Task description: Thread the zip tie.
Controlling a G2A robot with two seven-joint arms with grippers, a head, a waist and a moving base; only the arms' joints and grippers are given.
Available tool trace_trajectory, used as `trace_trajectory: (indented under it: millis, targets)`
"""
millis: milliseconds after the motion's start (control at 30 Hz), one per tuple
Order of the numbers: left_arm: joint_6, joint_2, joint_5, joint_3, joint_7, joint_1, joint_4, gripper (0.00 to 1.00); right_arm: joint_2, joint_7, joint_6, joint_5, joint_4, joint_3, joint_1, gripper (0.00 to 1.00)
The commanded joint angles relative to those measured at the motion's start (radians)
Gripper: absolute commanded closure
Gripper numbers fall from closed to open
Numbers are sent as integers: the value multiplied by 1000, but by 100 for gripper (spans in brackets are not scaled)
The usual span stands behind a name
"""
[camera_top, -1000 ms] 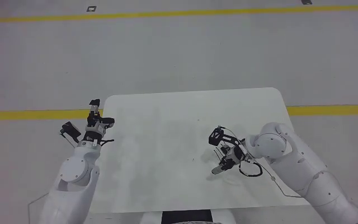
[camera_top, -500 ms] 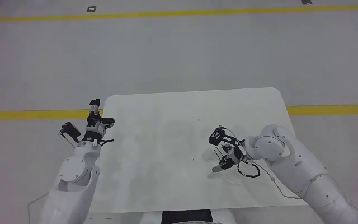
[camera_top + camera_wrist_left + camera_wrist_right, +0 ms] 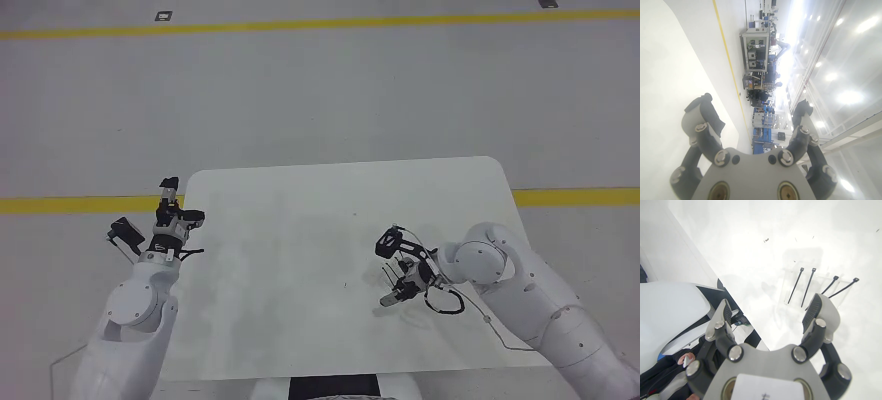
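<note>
Right gripper (image 3: 770,300) held open over the zip ties (image 3: 808,287)
Its fingers are spread and empty. Four black ties are laid side by side on a clear holder (image 3: 819,285), right of the table's (image 3: 300,200) middle. One tie is best pinched alone near its tail. The left gripper (image 3: 753,100), likewise spread, is held at the left edge.

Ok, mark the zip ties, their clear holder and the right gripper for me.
zip ties (image 3: 795,286), right wrist view, mid-strap of one black tie.
clear holder (image 3: 787,281), right wrist view, bare panel beside the ties.
right gripper (image 3: 770,300), right wrist view, midway between its open fingertips.
</note>
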Motion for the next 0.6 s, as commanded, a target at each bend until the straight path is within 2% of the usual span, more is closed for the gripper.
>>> trace_trajectory:
  millis: [0,167,433,467,500,533,567]
  targets:
    - [0,0,0,0,0,0,0,0,0,0,0,0,0,0,0,0]
    - [0,0,0,0,0,0,0,0,2,-60,1,-56,4,1,-9,0]
    - [0,0,0,0,0,0,0,0,2,-98,11,-101,13,-7,-6,0]
    - [0,0,0,0,0,0,0,0,1,-104,12,-104,14,-8,-6,15]
    - [0,0,0,0,0,0,0,0,1,-112,14,-108,16,-9,-6,39]
    - [0,0,0,0,0,0,0,0,1,-119,14,-109,16,-9,-7,51]
    - [0,0,0,0,0,0,0,0,1,-124,13,-111,17,-9,-8,53]
